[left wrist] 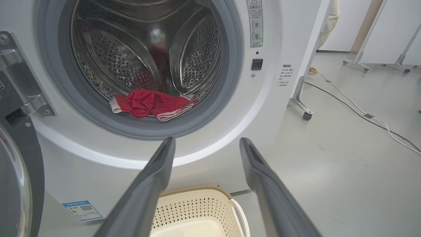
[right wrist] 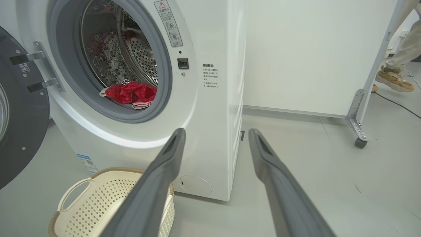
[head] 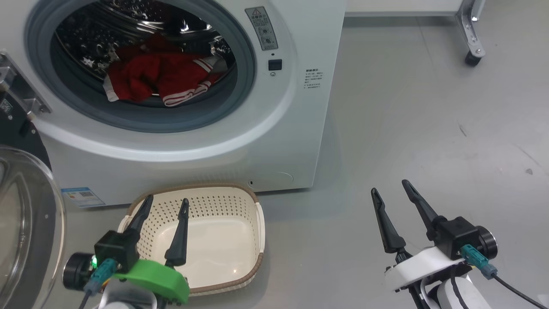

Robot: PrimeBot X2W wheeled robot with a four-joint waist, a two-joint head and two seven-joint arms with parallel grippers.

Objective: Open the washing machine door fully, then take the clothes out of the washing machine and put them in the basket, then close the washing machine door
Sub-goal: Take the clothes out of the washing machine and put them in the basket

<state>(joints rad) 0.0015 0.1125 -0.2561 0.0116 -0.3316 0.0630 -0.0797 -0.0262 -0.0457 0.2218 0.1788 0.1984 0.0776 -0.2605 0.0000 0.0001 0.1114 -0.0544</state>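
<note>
The washing machine door [head: 25,223] stands open at my left. Red clothes [head: 158,77] lie low at the front of the drum [head: 85,38]; the basket [head: 260,227] sits on the floor [head: 407,107] below. My left jaws and right jaws are released, empty. Best to reach in over the grey seal [head: 171,122] and pinch a thick fold.

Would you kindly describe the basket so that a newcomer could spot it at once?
Start at the big white washing machine, its round door swung open. On the grey floor just before it sits the basket. It is cream plastic with holed sides, a brown woven-look rim, and nothing inside.
</note>
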